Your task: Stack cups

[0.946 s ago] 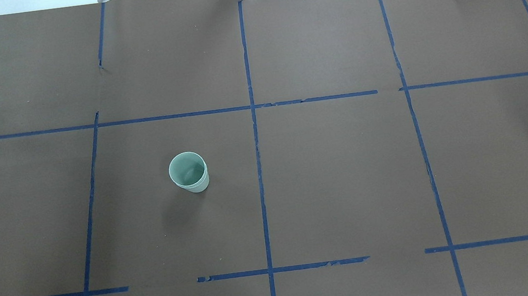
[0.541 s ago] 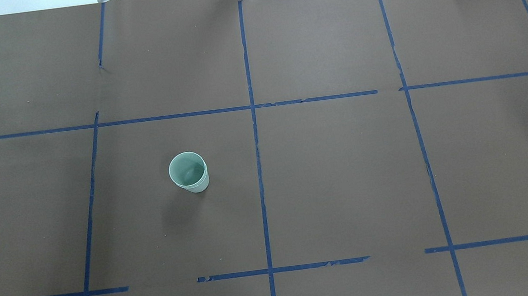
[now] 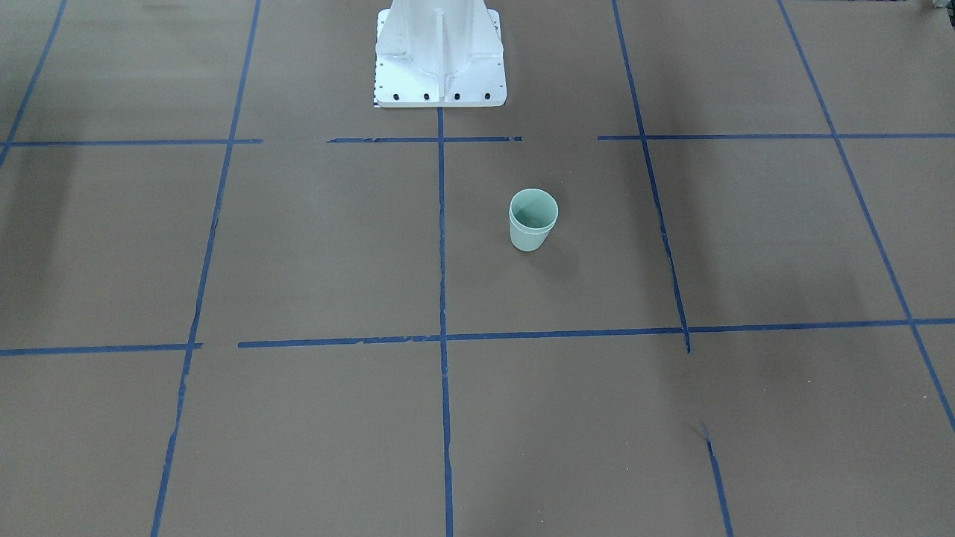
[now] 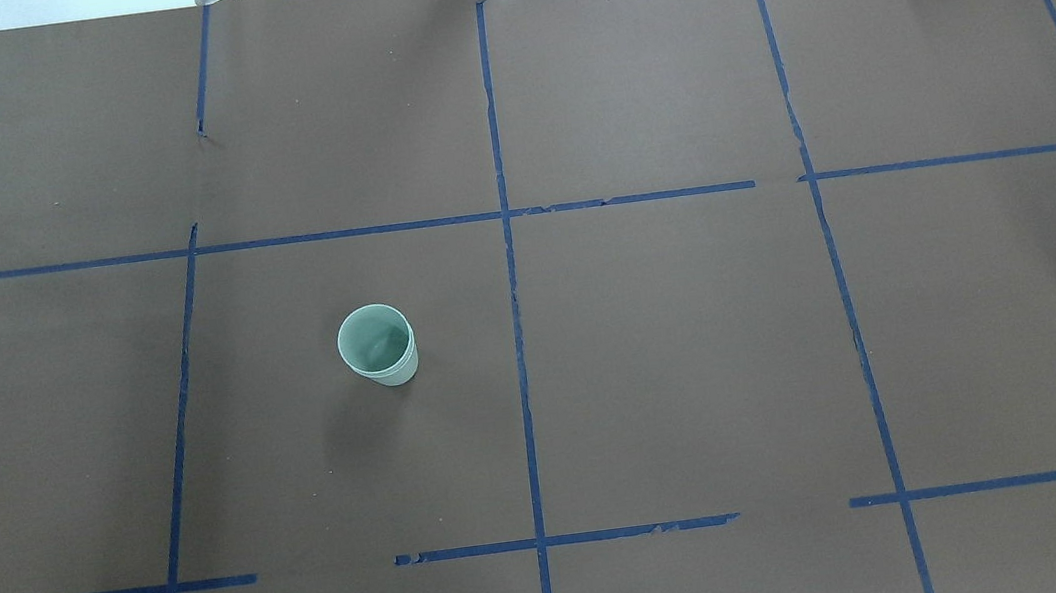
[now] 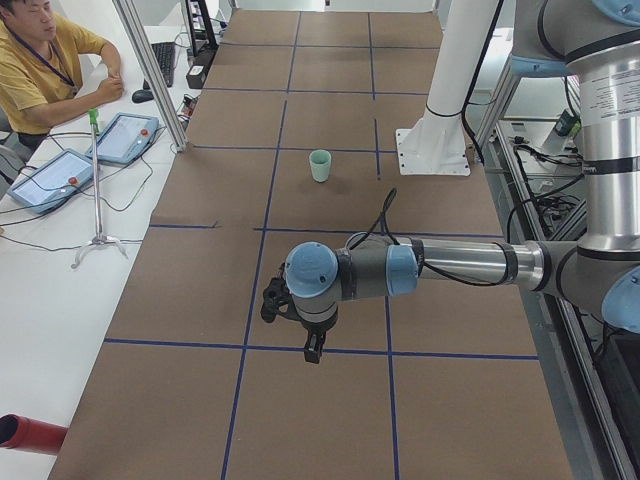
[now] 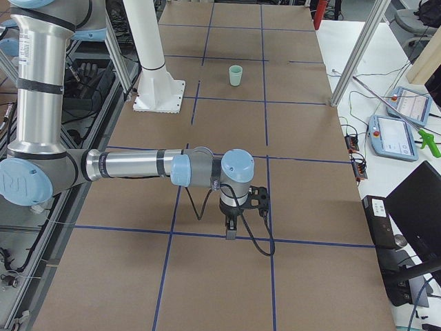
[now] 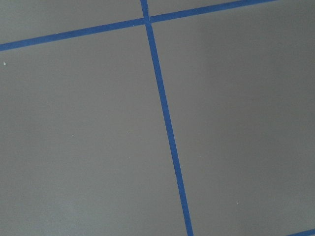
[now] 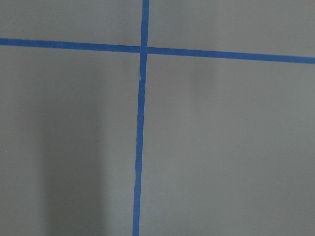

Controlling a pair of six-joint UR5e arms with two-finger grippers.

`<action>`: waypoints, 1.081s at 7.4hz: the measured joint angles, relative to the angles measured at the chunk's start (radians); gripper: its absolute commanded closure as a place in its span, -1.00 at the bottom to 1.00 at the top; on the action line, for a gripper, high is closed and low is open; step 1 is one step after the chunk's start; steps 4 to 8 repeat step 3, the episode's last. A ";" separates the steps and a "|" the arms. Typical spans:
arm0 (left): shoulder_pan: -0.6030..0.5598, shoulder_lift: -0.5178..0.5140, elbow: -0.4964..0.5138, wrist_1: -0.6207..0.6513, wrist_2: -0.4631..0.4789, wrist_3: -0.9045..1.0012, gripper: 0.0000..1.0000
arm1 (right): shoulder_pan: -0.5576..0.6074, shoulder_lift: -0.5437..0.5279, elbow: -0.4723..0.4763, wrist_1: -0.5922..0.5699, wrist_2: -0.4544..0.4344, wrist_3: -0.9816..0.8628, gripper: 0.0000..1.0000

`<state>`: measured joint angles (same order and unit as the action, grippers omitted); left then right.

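A pale mint-green cup stands upright on the brown table cover, left of the centre tape line. A second rim line shows just under its rim, so it looks like two cups nested; I see no separate second cup. It also shows in the front view, the left side view and the right side view. My left gripper hangs over the table's left end, far from the cup. My right gripper hangs over the right end. I cannot tell whether either is open or shut. Both wrist views show only cover and tape.
Blue tape lines divide the cover into squares. The robot's white pedestal stands at the near edge. An operator and control tablets are beside the left end; two more tablets lie by the right end.
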<state>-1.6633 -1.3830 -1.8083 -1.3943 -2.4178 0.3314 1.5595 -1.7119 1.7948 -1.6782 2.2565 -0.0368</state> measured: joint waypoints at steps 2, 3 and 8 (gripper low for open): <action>-0.012 0.001 0.001 0.000 0.000 0.000 -1.00 | 0.000 0.000 0.000 0.000 0.000 0.000 -1.00; -0.013 0.001 0.001 0.000 0.000 0.000 -1.00 | 0.000 0.000 0.000 0.000 0.000 0.000 -1.00; -0.013 0.001 0.001 0.000 0.000 0.000 -1.00 | 0.000 0.000 0.000 0.000 0.000 0.000 -1.00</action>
